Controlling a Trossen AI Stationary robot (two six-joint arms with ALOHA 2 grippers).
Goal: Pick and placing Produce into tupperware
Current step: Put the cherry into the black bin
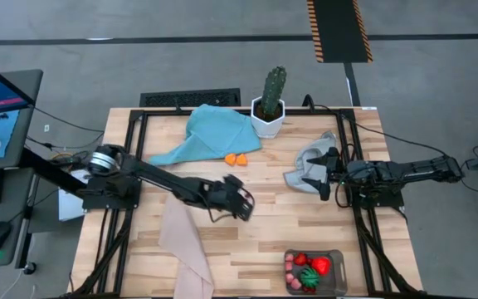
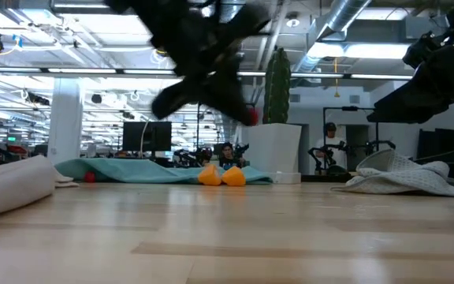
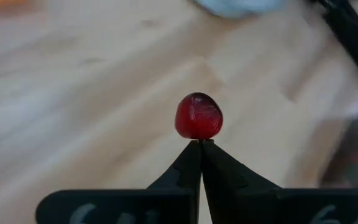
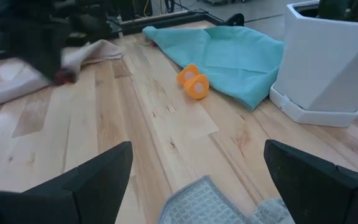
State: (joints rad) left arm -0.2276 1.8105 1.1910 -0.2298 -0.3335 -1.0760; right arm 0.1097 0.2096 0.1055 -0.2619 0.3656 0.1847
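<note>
Left gripper (image 3: 199, 142) pinched tight on small red produce (image 3: 198, 116) mid-frame, right gripper (image 4: 194, 171) spread wide over grey cloth (image 4: 216, 205), holding nothing, tupperware (image 1: 314, 272) cut off at bottom edge

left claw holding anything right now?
Yes: in the left wrist view the left claw is shut with a small red produce piece pinched at its fingertips above the table.

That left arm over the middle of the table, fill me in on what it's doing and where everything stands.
The left end effector is shut on a small red produce piece, held above the bare wood mid-table. The tupperware sits at the table's near right edge with several red and pink pieces already inside. Two orange pieces lie beside the teal cloth. The right end effector waits open over the grey cloth, holding nothing.
</note>
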